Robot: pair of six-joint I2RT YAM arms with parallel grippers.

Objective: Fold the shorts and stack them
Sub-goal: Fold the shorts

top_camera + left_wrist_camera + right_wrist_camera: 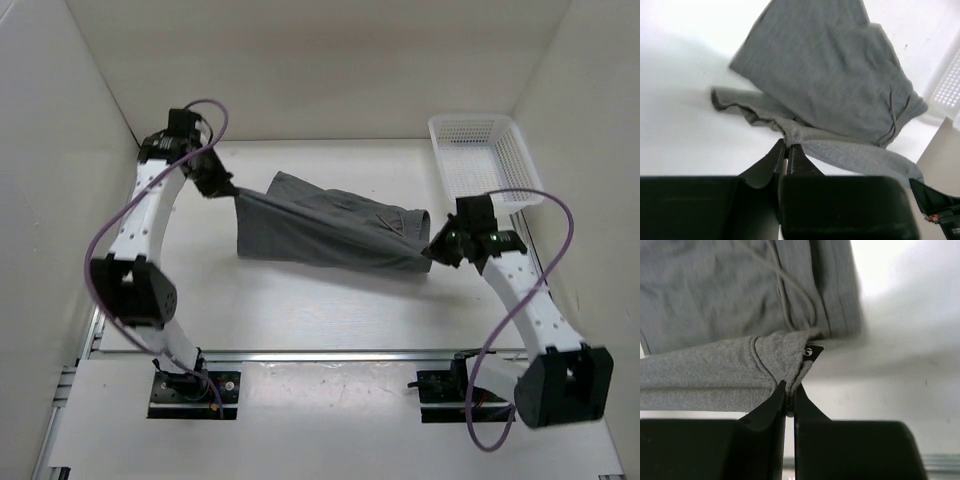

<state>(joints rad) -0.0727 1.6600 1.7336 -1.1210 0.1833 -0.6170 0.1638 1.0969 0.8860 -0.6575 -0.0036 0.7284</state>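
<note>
My left hand (222,188), upper left, is pinched tight on one end of the grey shorts (330,232). They stretch across mid-frame over the bench (300,310) to my right hand (432,251), clamped on the other end, below the white mesh basket (478,150).

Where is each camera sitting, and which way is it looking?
Top external: above and behind the arms, looking down at the table, the shorts and the white basket; left arm and right arm show.
Left wrist: on the left arm, looking past its own jaws, shut on a shorts corner, towards the basket.
Right wrist: on the right arm, looking past its own jaws, shut on a shorts edge, drawstring beyond.
Shared: all three show the grey shorts; top and left wrist also share the basket.
</note>
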